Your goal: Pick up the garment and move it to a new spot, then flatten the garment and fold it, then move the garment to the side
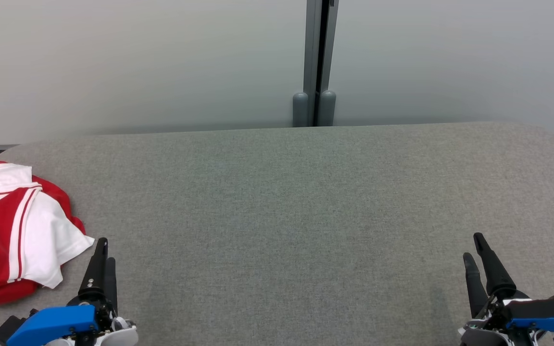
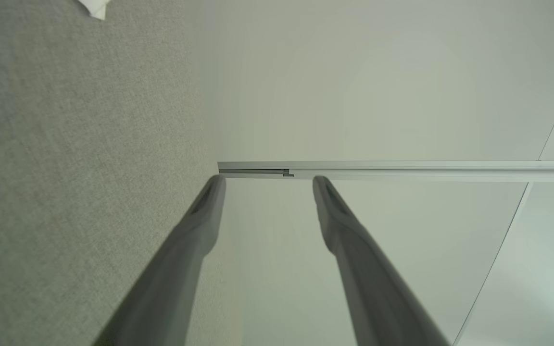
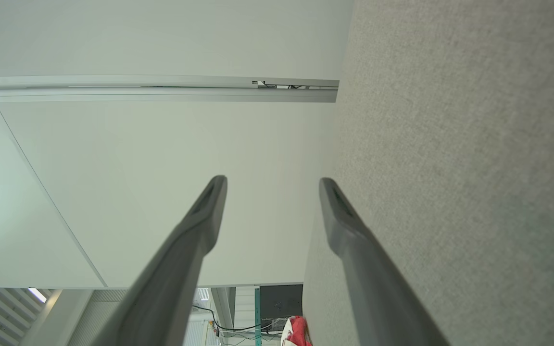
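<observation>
A crumpled red and white garment [image 1: 15,230] lies at the left edge of the grey felt table [image 1: 286,202]. A white tip of the garment [image 2: 95,6] shows in the left wrist view, and a red bit of the garment [image 3: 297,331] in the right wrist view. My left gripper [image 1: 104,252] stands open at the lower left, just right of the garment's white corner, holding nothing. Far across the table at the lower right, my right gripper [image 1: 474,247] is open too. In each wrist view the two dark fingers [image 2: 195,226] [image 3: 195,221] stand apart with nothing between them.
Behind the table runs a pale partition wall with a grey vertical post [image 1: 316,62] at its middle. The table's corners are rounded. A dark box and cables [image 3: 279,300] show beyond the table's edge in the right wrist view.
</observation>
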Available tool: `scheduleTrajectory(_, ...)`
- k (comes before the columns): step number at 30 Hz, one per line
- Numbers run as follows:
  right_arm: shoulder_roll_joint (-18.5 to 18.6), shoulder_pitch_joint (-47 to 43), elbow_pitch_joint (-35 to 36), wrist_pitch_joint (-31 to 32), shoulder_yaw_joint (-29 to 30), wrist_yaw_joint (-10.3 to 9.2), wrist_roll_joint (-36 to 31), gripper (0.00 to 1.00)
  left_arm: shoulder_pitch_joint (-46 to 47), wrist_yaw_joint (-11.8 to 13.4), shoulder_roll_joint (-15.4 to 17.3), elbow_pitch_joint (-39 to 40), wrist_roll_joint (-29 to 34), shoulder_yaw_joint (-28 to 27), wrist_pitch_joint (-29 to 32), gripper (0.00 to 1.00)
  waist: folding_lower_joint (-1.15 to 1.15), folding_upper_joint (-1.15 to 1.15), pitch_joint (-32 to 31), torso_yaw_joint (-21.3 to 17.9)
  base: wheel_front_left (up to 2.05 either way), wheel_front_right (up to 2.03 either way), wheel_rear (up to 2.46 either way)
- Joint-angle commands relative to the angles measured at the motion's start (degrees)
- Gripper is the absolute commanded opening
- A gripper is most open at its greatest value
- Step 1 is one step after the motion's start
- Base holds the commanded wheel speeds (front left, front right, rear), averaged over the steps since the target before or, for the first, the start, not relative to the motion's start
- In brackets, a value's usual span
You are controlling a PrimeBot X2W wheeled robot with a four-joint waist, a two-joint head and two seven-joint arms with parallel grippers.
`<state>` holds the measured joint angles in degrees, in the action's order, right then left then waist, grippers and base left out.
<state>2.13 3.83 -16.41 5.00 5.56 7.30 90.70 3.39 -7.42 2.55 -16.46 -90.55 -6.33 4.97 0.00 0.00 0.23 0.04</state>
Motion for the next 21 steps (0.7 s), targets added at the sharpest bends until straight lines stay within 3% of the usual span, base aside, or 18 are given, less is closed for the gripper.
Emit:
scheduleTrajectory(1, 0.22, 0.9, 0.85, -0.61, -0.32, 0.1, -1.35, 1.0, 1.42, -0.02, 0.27, 1.15, 1.47, 0.32, -0.59, 1.0, 0.0, 0.0, 0.01, 0.01, 0.0, 0.0, 0.0)
scheduleTrajectory(21, 0.4, 0.76, 1.95, -5.48, -2.36, 0.14, -16.04, 1.0, 1.19, 3.01, 0.32, 3.34, 21.16, 1.88, -5.46, 1.0, 0.0, 0.0, 0.08, 0.06, 0.0, 0.0, 0.0)
